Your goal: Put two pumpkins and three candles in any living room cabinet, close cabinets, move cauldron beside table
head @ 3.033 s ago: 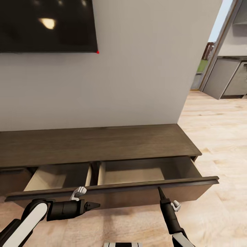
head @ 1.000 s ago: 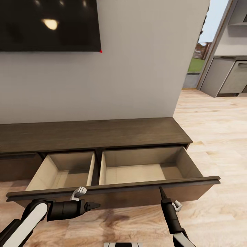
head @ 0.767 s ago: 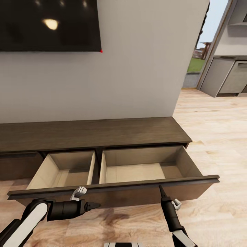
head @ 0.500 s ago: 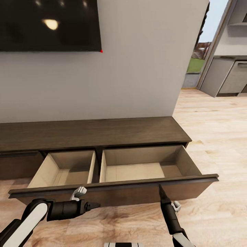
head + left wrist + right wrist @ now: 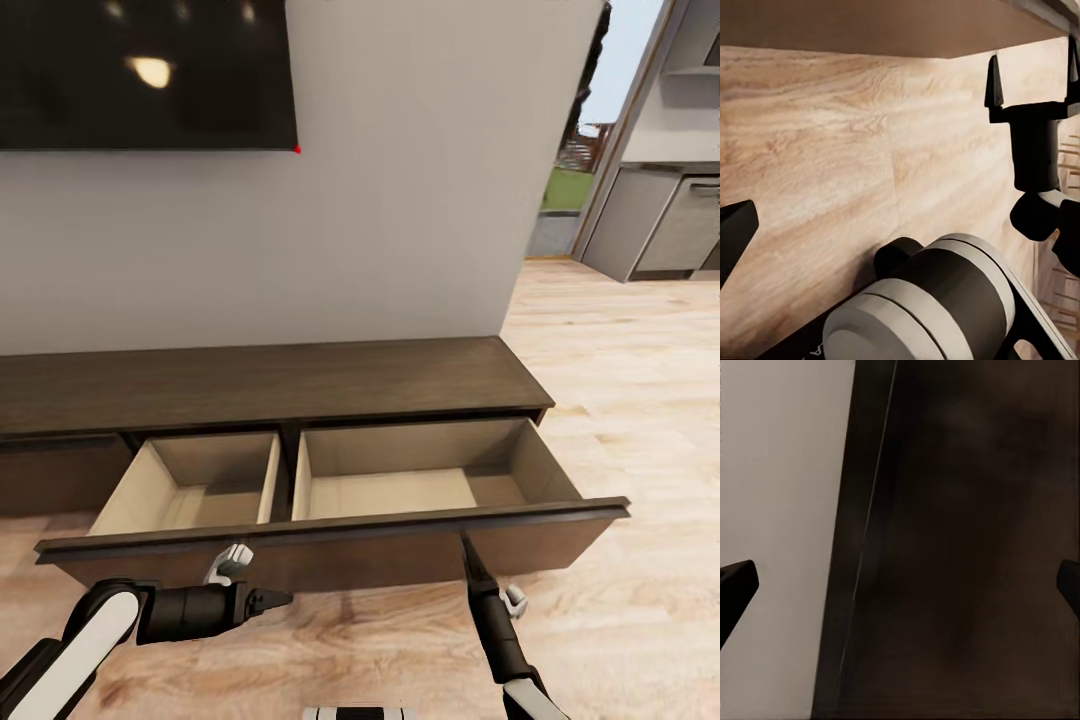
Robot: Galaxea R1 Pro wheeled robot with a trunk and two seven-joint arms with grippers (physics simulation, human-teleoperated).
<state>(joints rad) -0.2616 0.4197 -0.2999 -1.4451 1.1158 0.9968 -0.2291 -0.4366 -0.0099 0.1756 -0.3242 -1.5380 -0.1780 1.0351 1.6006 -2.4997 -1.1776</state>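
Note:
The cabinet is a long low dark brown unit against the wall. Its wide drawer front stands pulled out, showing two pale beige compartments with nothing in them. My right gripper points up at the drawer front's upper edge, open, nothing between its fingers; its wrist view has the fingertips wide apart before the dark front. My left gripper hovers low over the floor, pointing right, open and holding nothing. The left wrist view shows the right gripper by the drawer. Pumpkins, candles, cauldron and table are out of view.
A dark TV hangs on the grey wall above the cabinet. Light wood floor runs to the right toward grey kitchen cabinets and a doorway. A closed drawer front sits at the cabinet's left.
The whole view has shifted as the camera drew back. The drawer stands farther out of the cabinet than three seconds ago, showing more of its inside. Both grippers keep their places in view.

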